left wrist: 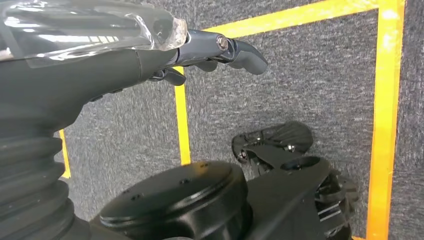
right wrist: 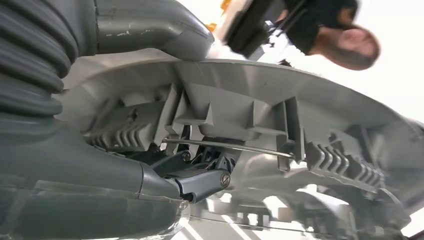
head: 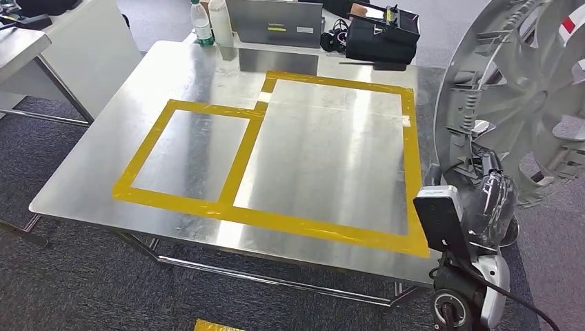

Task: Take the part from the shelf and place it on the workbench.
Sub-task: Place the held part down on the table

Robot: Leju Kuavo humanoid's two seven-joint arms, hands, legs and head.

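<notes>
Gripping the rim of the grey ribbed wheel-shaped part (head: 524,89), the right hand (head: 483,186) holds it upright just beyond the yellow-taped steel worktop (head: 200,76), while the left hand (left wrist: 200,50) hangs with fingers apart, holding nothing.

We note our right hand (head: 491,196) as a glossy dark grey shell, with a black rectangular camera block in a white frame beside it and a black cable looping below. Our left hand (left wrist: 150,55) shows a dark grey body, clear plastic film, ribbed grey cover and silver screw.
</notes>
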